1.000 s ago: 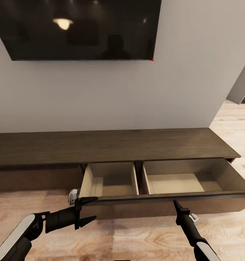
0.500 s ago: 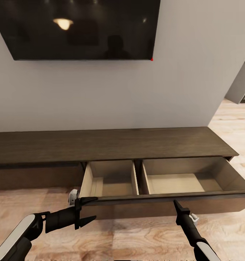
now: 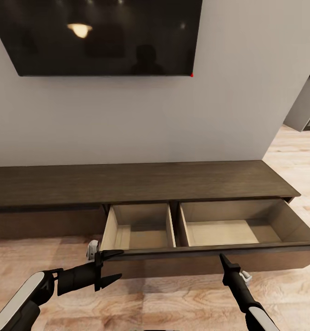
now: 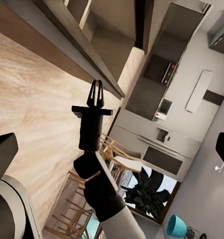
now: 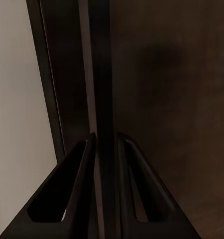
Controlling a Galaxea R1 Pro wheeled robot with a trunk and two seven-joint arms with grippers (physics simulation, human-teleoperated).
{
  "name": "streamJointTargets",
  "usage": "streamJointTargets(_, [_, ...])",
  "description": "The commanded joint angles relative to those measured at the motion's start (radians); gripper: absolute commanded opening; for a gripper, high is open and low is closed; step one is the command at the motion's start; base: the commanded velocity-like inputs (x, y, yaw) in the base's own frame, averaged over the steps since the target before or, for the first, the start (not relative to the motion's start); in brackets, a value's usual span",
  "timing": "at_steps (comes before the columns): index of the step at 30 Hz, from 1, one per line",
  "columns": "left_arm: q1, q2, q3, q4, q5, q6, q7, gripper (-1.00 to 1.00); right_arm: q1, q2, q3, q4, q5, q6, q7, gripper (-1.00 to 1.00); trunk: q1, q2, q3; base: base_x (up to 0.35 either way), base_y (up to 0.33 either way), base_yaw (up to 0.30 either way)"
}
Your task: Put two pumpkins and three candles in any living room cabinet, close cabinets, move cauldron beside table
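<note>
View barely shifted, claws unmoved, right claw point(image 5: 106, 144) pinching cabinet point(image 3: 141, 184) drawer front point(image 3: 210, 262).

The cabinet point(image 3: 141, 184) is a long, low, dark brown wooden unit standing against the wall on the wood floor; its wide drawer point(image 3: 210, 255) is pulled out, showing two pale beige compartments side by side, both bare; the left drawer front sits shut.

Ahead of you the cabinet point(image 3: 141, 184) runs along the wall beneath the television point(image 3: 104, 37). Its pulled-out drawer point(image 3: 205, 230) (two compartments side by side) lies just behind both grippers.
</note>
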Motion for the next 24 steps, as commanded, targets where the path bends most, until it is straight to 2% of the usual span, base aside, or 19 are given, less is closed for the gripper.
streamJointTargets(1, [-0.001, 0.001, -0.001, 0.000, 0.011, 0.001, 0.009, 1.00, 0.000, 0.001, 0.011, 0.000, 0.003, 0.012, 0.005, -1.00, 0.000, 0.000, -0.001, -0.007, 0.000, 0.000])
streamJointTargets(18, [-0.001, 0.001, -0.004, 0.000, 0.009, 0.001, 0.009, 1.00, 0.000, -0.001, 0.011, 0.000, 0.003, 0.013, 0.004, -1.00, 0.000, 0.000, -0.001, -0.032, 0.000, 0.000])
streamJointTargets(19, [-0.001, 0.001, -0.004, 0.000, 0.009, 0.001, 0.009, 1.00, 0.000, -0.001, 0.011, 0.000, 0.003, 0.013, 0.004, 1.00, 0.000, 0.000, -0.001, -0.056, 0.000, 0.000])
streamJointTargets(24, [-0.001, 0.001, -0.004, 0.000, 0.009, 0.001, 0.009, 1.00, 0.000, -0.001, 0.011, 0.000, 0.003, 0.015, 0.003, 1.00, 0.000, 0.000, -0.001, -0.190, 0.000, 0.000])
